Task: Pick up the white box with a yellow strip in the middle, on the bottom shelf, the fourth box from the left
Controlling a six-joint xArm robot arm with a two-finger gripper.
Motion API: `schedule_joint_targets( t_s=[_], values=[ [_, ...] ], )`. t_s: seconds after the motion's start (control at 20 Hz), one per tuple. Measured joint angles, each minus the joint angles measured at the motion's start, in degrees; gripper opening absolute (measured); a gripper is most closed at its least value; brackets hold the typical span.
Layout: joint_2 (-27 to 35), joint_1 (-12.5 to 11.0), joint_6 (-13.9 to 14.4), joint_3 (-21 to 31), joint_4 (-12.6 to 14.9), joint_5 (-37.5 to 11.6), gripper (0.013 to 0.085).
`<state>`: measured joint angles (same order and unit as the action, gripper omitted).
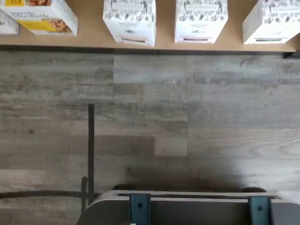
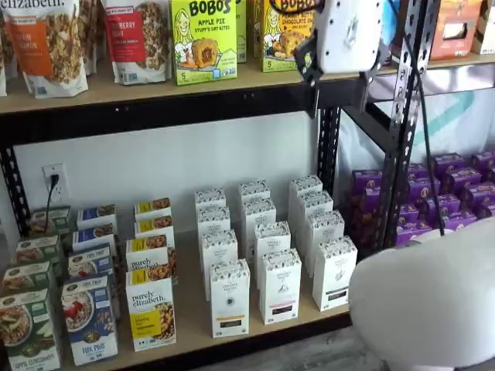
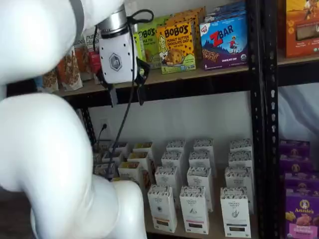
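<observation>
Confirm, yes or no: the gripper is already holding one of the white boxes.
No. In a shelf view the gripper hangs open and empty at the upper shelf's level, far above the white boxes standing on the bottom shelf.

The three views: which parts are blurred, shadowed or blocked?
Wrist view: soft focus, the print on the white box is unreadable, and a dark shadow lies on the floor near the mount. In one shelf view the out-of-focus arm covers a corner; in the other the arm hides much of the bottom shelf. Lighting is even, without glare.
</observation>
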<state>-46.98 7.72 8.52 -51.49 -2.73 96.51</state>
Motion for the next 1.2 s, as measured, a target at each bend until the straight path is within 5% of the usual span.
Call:
schedule_joint_targets(
  t_s=[0.4,1.2],
  values=[
    [1.0,3.9,3.5,8.1,0.2,-9.2,0.085],
    [13.2,12.5,13.4,16.8,5.4,-28.7,0.085]
  ],
)
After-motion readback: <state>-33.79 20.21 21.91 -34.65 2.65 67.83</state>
